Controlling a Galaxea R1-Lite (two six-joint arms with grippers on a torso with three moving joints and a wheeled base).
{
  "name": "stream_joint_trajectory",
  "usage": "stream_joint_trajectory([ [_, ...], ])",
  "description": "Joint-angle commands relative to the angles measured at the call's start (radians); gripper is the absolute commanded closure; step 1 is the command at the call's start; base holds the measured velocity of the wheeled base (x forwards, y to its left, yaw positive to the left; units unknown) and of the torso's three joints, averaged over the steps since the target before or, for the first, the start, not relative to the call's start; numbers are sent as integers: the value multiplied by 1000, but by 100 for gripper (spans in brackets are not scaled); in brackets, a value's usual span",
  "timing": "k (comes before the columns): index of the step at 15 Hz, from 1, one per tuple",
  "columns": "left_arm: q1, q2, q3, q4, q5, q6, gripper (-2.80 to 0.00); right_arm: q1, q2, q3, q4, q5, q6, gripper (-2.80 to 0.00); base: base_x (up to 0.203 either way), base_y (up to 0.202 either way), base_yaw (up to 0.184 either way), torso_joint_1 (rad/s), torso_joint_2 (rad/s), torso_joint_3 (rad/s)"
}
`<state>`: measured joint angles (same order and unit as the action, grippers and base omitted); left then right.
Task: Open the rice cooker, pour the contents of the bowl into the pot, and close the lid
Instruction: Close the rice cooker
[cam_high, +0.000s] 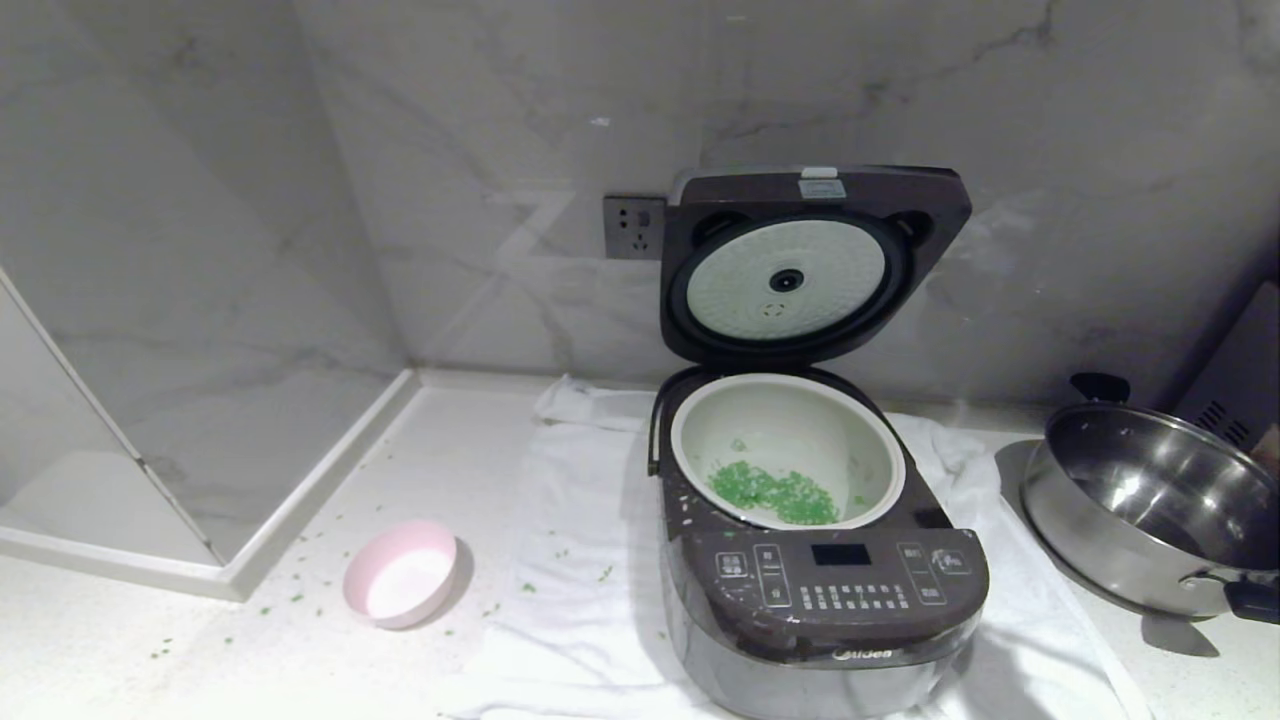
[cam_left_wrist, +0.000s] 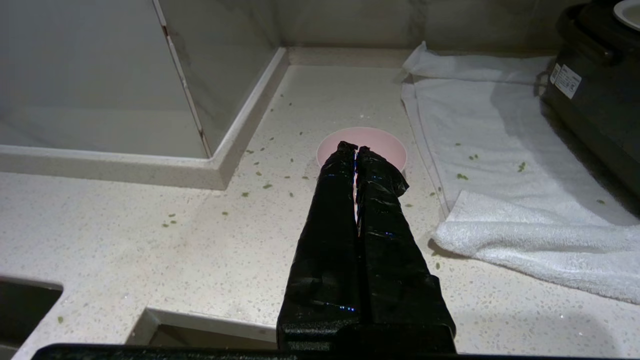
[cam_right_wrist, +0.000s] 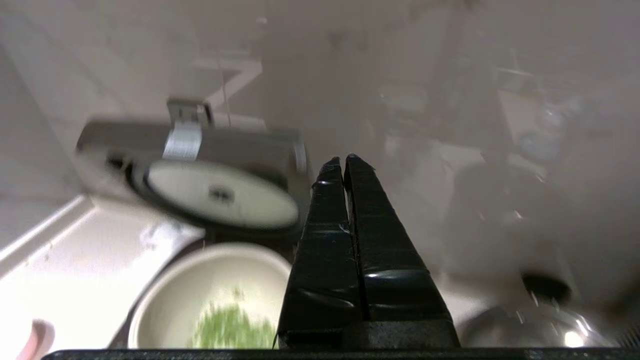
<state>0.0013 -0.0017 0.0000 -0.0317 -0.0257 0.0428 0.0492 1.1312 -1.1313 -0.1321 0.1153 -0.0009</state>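
Rice cooker — lid upright, dimpled plate exposed; green contents in smooth pot. Empty bowl at nine o'clock. Both end effectors pressed together.

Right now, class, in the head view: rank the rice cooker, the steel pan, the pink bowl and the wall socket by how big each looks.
1. rice cooker, lid up
2. steel pan, partly cut off by the picture's edge
3. pink bowl
4. wall socket, farther back against the wall, so it may look smaller than it is
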Motion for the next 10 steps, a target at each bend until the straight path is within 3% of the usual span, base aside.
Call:
stream_joint_trajectory([
  [1, -1, 0, 14, -1, 0, -1, 0, 13, 203, -142, -3, 1, 7, 0, 0, 0, 0, 0, 0, 0],
  [10, -1, 1, 14, -2, 1, -3, 0, 112, 596, -483, -5, 3, 115, 0, 0, 0, 0, 0, 0, 0],
])
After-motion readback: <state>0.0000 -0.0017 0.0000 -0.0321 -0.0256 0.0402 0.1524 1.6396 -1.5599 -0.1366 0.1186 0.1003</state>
